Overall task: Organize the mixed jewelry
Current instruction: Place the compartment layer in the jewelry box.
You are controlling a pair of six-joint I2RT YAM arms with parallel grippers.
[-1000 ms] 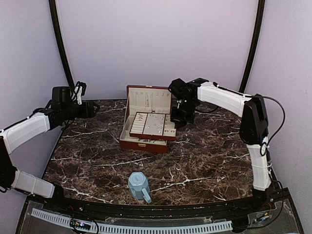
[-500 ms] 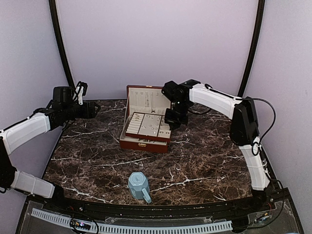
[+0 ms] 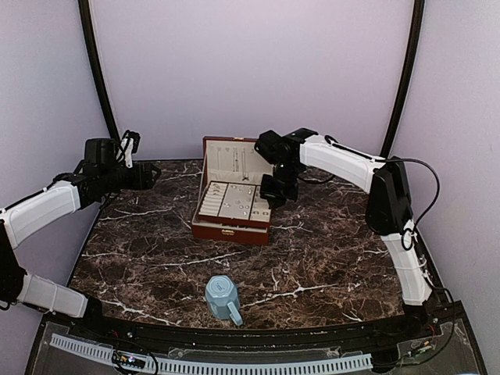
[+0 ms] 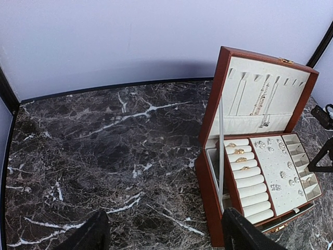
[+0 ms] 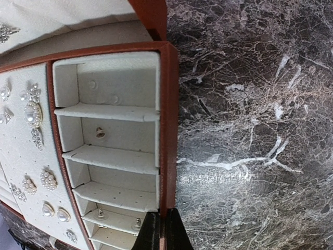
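Observation:
A brown jewelry box stands open at the back middle, lid up. A flat cream-lined brown tray lies on top of it. My right gripper is shut on the tray's right brown wall, one fingertip on each side in the right wrist view. Small silvery jewelry is pinned on the tray's panel, with tiny studs in its side compartments. The pieces also show in the left wrist view. No bracelet-sized hoop is in view. My left gripper is open and empty, hovering left of the box.
A light-blue faceted mug lies near the front middle of the dark marble table. Gold rings sit on the tray's cream rolls. Chains hang inside the lid. Curved black poles and lilac walls close the back.
My right gripper has carried the tray leftward, from overhanging the box's right side to lying squarely over the box. The left arm has not moved.

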